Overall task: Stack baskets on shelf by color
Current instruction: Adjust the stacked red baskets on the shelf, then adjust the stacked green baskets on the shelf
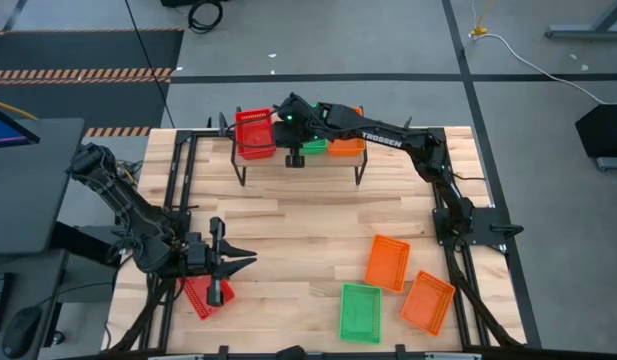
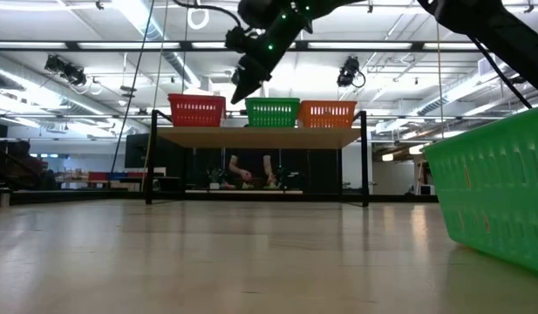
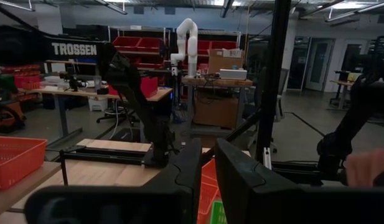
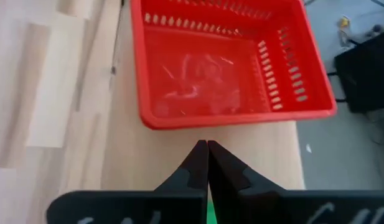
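Shelf (image 1: pixel 300 160) taken as the landmark, standing at the far edge of the slatted tabletop (image 1: pixel 308 235). Nearest the front edge, well apart from the shelf: a green basket (image 1: pixel 360 312) with two orange baskets, one just beside it at the right corner (image 1: pixel 428 301) and one slightly closer to the shelf (image 1: pixel 387 262). At the front-left corner, also well apart from the shelf, the left gripper (image 1: pixel 231 262) hangs over a red basket (image 1: pixel 204 295); its fingers stand close together with a narrow gap, and they do not grip the basket. On the shelf top three stations show: red basket (image 2: pixel 197 111) at the left end, green basket (image 2: pixel 272 112) in the middle, orange basket (image 2: pixel 328 112) at the right end, all upright in a row. The right gripper (image 4: pixel 208 144) hovers above the shelf, between the red and green baskets, fingers pressed fully together and holding nothing. In its wrist view the red basket (image 4: pixel 226 59) sits just beyond the fingertips, apart from them.
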Action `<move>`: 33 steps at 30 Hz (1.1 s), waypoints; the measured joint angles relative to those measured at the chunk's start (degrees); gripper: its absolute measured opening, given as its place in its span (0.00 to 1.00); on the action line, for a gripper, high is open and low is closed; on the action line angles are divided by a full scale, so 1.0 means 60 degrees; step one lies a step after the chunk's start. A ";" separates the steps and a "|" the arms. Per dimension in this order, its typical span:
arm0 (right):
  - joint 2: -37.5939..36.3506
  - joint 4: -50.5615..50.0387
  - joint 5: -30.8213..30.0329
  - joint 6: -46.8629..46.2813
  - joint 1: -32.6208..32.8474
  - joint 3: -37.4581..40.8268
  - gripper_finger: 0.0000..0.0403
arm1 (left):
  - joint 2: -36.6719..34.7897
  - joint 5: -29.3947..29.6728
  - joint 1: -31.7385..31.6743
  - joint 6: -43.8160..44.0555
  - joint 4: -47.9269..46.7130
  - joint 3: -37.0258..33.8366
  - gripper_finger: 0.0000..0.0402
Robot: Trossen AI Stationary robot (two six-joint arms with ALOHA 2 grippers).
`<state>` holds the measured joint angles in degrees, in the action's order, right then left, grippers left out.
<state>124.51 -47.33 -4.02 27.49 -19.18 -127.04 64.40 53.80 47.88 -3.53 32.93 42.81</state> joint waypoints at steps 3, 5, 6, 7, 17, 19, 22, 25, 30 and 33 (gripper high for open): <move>0.0000 0.0047 0.0318 -0.0054 -0.0033 0.0000 0.02 | 0.0000 0.0000 0.0000 -0.0002 0.0004 0.0000 0.13; 0.0000 0.0124 0.0489 -0.0055 -0.0029 0.0000 0.03 | 0.0000 0.0000 0.0000 -0.0004 0.0004 0.0000 0.13; 0.0000 0.0209 0.0580 -0.0057 -0.0023 0.0000 0.03 | 0.0000 0.0000 0.0000 -0.0003 0.0007 0.0000 0.13; 0.0000 0.0271 0.0678 -0.0058 -0.0020 -0.0002 0.03 | 0.0000 0.0000 0.0000 -0.0004 0.0007 0.0000 0.13; 0.0487 0.0531 0.0871 0.0021 0.0090 -0.0011 0.02 | 0.0007 -0.0004 0.0000 -0.0004 0.0014 0.0000 0.13; 0.0521 0.0541 0.0859 0.0150 0.0110 -0.0002 0.03 | 0.0007 -0.0004 0.0000 -0.0006 0.0011 0.0000 0.13; 0.0464 0.0712 0.0857 0.0240 0.0138 -0.0017 0.03 | 0.0007 -0.0004 0.0000 -0.0019 0.0012 0.0000 0.13; 0.0331 0.0670 0.0853 0.0271 0.0161 -0.0178 0.03 | 0.0007 -0.0004 0.0000 -0.0018 0.0016 0.0000 0.13; 0.0251 0.0652 0.0846 0.0288 0.0280 -0.0590 0.03 | 0.0007 -0.0004 -0.0001 -0.0011 0.0012 0.0000 0.13; 0.0251 0.0666 0.0843 0.0359 0.0377 -0.0849 0.03 | 0.0007 -0.0004 -0.0004 -0.0010 0.0014 0.0000 0.13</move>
<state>126.01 -43.34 1.04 29.64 -16.92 -132.14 64.45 53.78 47.86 -3.59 33.01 42.81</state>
